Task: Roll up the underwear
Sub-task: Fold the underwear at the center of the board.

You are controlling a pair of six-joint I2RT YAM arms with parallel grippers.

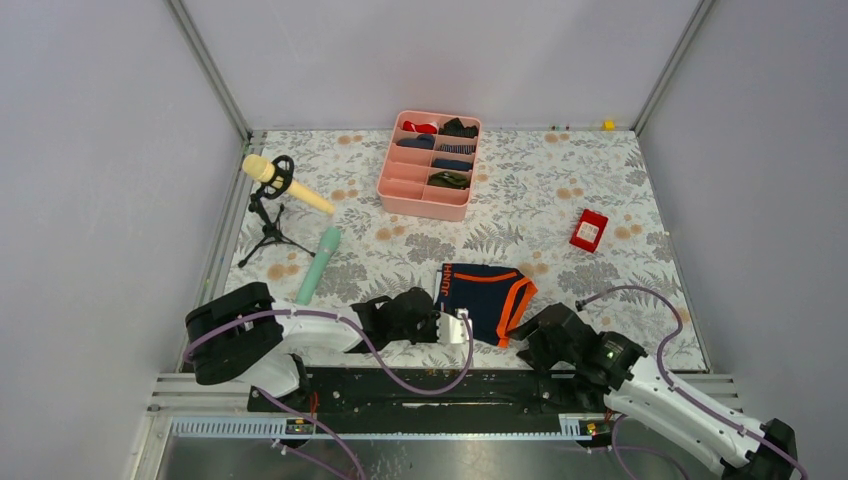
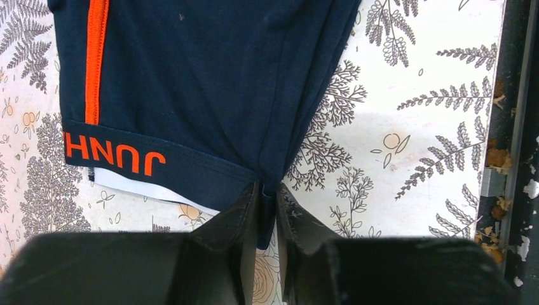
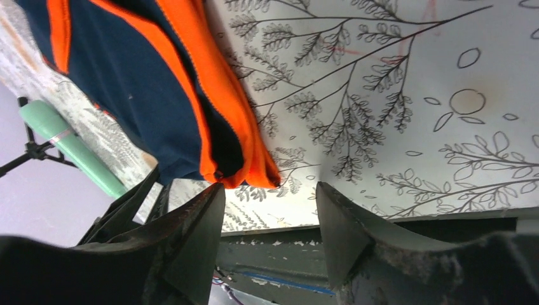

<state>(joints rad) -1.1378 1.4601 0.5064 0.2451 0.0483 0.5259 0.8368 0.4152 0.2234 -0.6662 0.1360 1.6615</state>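
The underwear (image 1: 484, 298), navy with orange trim, lies flat on the floral table near its front edge. My left gripper (image 1: 457, 326) sits at its near left corner. In the left wrist view the jaws (image 2: 267, 197) are shut on a fold of the navy cloth (image 2: 210, 95) beside the waistband lettering. My right gripper (image 1: 527, 345) sits just off the near right corner. In the right wrist view it (image 3: 270, 194) is open and empty, and the orange edge of the underwear (image 3: 222, 127) lies just beyond its fingertips.
A pink tray (image 1: 428, 195) with small rolled garments stands at the back centre. A red box (image 1: 588, 230) lies to the right. A yellow microphone on a black stand (image 1: 275, 190) and a green tube (image 1: 319, 265) are at the left. The table's front rail (image 1: 430, 385) is close behind both grippers.
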